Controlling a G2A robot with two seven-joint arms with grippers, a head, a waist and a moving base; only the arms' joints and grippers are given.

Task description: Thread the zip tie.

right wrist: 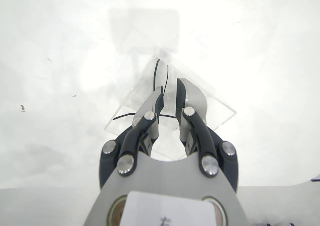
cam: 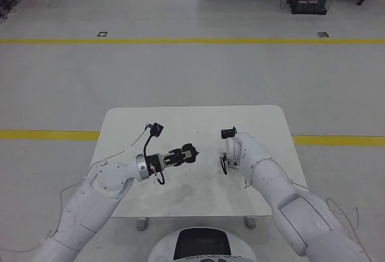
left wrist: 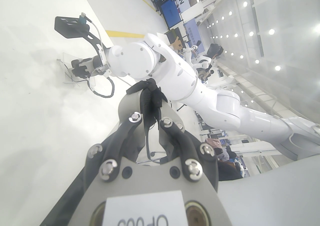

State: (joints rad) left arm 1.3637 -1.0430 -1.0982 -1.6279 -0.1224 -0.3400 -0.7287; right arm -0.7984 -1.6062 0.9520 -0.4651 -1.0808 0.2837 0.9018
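Observation:
My left gripper (cam: 191,154) (left wrist: 150,96) hovers over the middle of the white table (cam: 192,121), shut on a bulky black bundle at its tips, with a thin strap hanging back between the fingers. My right gripper (cam: 224,162) (right wrist: 170,89) (left wrist: 75,70) points down at a clear plastic plate (right wrist: 215,104) (left wrist: 65,61) lying on the table. It is open by a narrow gap. A thin black zip tie strap (right wrist: 156,71) on the plate runs up between its fingers; I cannot tell if they touch it.
The two grippers are a short distance apart above the table's centre. The table's far half (cam: 192,118) and its near left part are bare. Grey floor with yellow lines (cam: 42,135) surrounds the table.

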